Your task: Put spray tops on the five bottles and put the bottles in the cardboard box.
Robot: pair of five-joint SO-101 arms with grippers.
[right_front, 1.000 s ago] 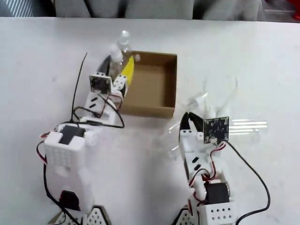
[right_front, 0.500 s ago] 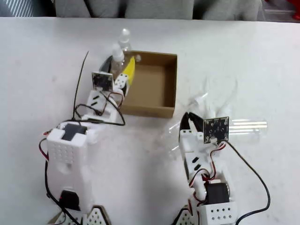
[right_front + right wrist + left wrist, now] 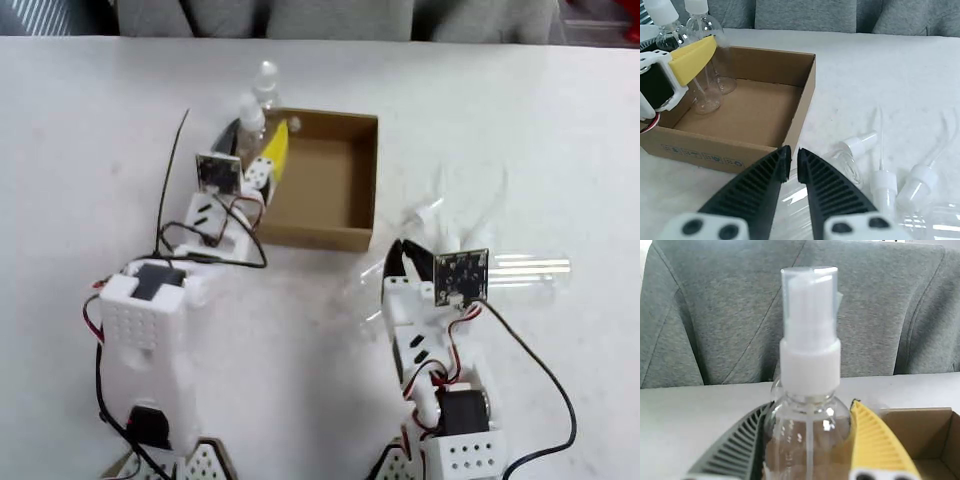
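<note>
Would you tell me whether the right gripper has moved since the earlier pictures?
No; the right gripper sits just off the near corner of the cardboard box, as before.

The bottle (image 3: 809, 390) is cut off just below its shoulder.

The left arm (image 3: 150, 330) has shifted a little over the last second. Its big white block has slid slightly away from the near edge of the surface (image 3: 80, 150), and the small circuit board (image 3: 218, 172) on its wrist has moved slightly farther out. The left claw (image 3: 258, 135) and the bottle (image 3: 250, 112) it grips have shifted slightly with it. All of this came in the first half second. Since then the arm has not moved.
</note>
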